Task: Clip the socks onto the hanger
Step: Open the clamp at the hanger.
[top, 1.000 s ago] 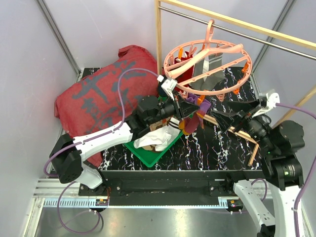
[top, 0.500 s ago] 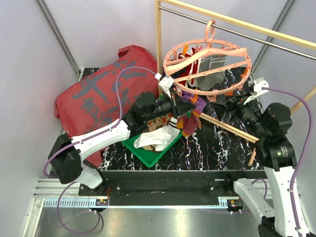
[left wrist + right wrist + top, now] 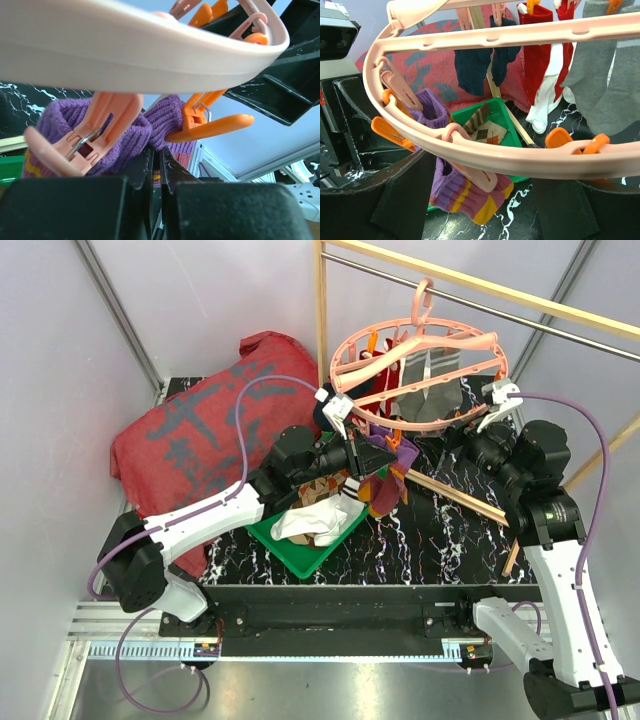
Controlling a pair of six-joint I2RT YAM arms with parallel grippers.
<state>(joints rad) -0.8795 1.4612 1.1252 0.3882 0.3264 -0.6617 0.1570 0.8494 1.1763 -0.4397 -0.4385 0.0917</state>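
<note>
**Sock-clipping task, partly complete; read left to right.**

Far left lies one red cloth (image 3: 190, 435), which is no part of the task. Beside it, one green tray (image 3: 300, 558) holds the socks not yet hung. Three show: one loose white sock (image 3: 300, 525), one brown-cream striped sock (image 3: 479, 116) and one brown argyle sock (image 3: 492, 132).

At centre, the left gripper (image 3: 372, 453) is closed tight at the cuffs of two purple-orange striped socks (image 3: 462, 195). The cuffs are raised to the near-left rim of the hanger (image 3: 520, 32). One cuff sits at one pink clip (image 3: 95, 132) and the other at one orange clip (image 3: 210, 125), and the pink clip overlaps its cuff. Whether either clip bites its cuff is not clear at this close range, so these socks are judged the step in hand.

The hanger is a single salmon-pink ring. It hangs by its hook from the rail of the wooden-and-metal frame (image 3: 320, 310), above the table's far right half.

Seven socks are already clipped:
- two dark navy socks (image 3: 472, 65)
- two red socks (image 3: 536, 47)
- one hanging white sock (image 3: 545, 107)
- two grey socks (image 3: 592, 65)

At right, the right gripper (image 3: 465, 435) stands with its jaws wide apart. They are beside the ring's near rim and grasp nothing.

Left to do: clip the purple-orange socks, then the three socks in the tray.
</note>
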